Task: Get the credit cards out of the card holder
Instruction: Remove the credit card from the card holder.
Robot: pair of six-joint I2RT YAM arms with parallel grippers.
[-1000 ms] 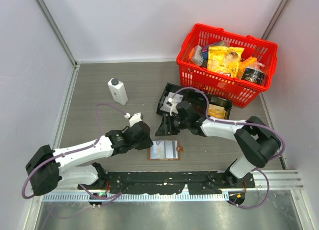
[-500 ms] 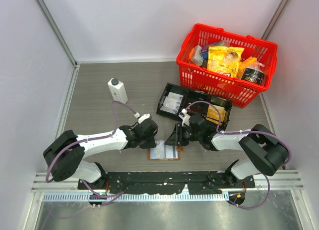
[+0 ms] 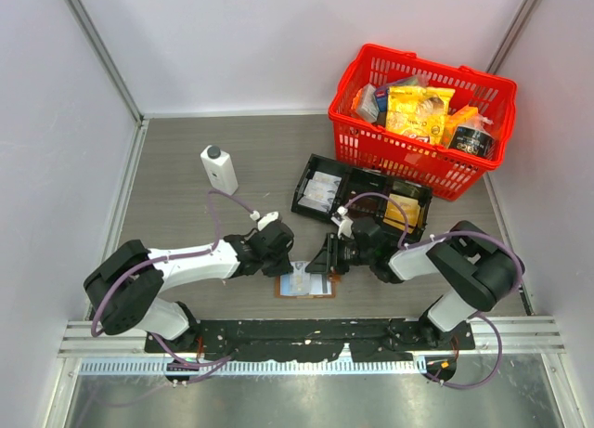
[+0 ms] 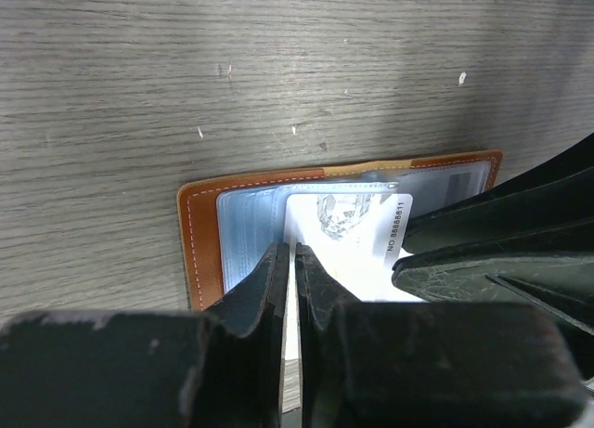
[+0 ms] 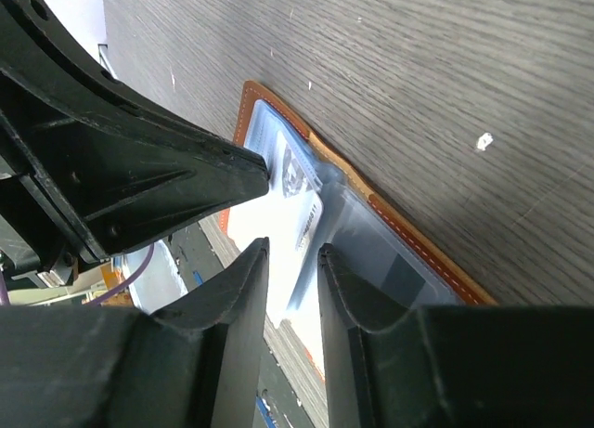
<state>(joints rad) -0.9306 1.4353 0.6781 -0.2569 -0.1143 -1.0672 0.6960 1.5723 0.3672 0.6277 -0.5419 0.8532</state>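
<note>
Now, left fingers [image 4: 275, 272]: almost shut, on credit card [image 4: 348, 238].
Right fingers [image 5: 249, 278]: quarter-open, empty, 3 o'clock of card holder [image 4: 200, 233].
Risk: unpinned, it drags along.

Right over the card holder [image 3: 306, 282] room is tight. The left gripper [image 4: 290, 253] reaches in from its left and the right gripper [image 5: 290, 250] from its right, tips close together above the pockets, leaving only a narrow gap. Beyond the card holder, a black tray [image 3: 364, 179] and, behind that, a red basket [image 3: 399, 154] block the far right. Far left of it a white bottle [image 3: 220, 171] stands well apart, with bare tabletop [image 3: 167, 168] between. Just nearer than the card holder runs the arms' black mounting rail [image 3: 306, 335].
</note>
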